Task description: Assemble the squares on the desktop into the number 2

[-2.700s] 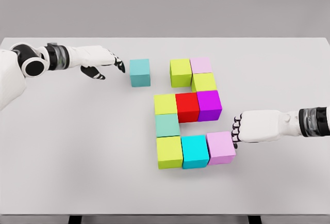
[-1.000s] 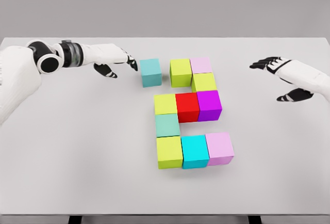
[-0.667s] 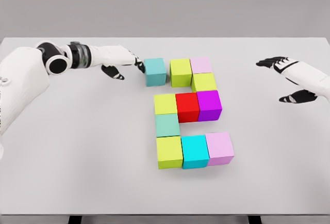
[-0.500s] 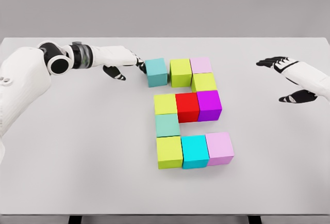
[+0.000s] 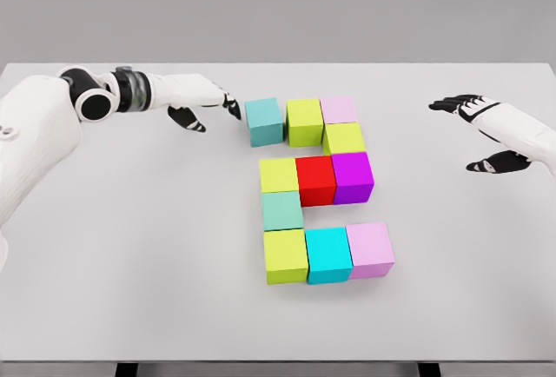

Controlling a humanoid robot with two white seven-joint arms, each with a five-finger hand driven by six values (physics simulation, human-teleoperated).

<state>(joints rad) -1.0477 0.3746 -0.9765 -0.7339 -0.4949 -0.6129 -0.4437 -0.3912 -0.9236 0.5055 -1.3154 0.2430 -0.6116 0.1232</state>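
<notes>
Teal cube (image 5: 264, 122) sits beside yellow-green cube (image 5: 305, 122) toward tabletop (image 5: 130, 247) far edge; left hand (image 5: 204, 99) just beside it, fingers relaxed, empty. Right hand (image 5: 482, 129) splayed nr right edge.

squares (image 5: 317, 188) mid-table (image 5: 130, 264), robot hands flanking

A smooth, matt light-grey tabletop (image 5: 130, 264) is shown, without grain or sheen. The coloured cubes, such as the teal cube (image 5: 263, 122), the red cube (image 5: 315, 179) and the pale pink cube (image 5: 371, 248), are rendered as smooth, matt plastic-looking blocks with flat faces. The white left hand (image 5: 195, 99) and white right hand (image 5: 491, 134) are given smooth, slightly glossy plastic-like shells, with black matt fingertips (image 5: 233, 108). A ribbed, metallic-looking grey wrist ring (image 5: 124, 92) is seen on the left arm.
</notes>
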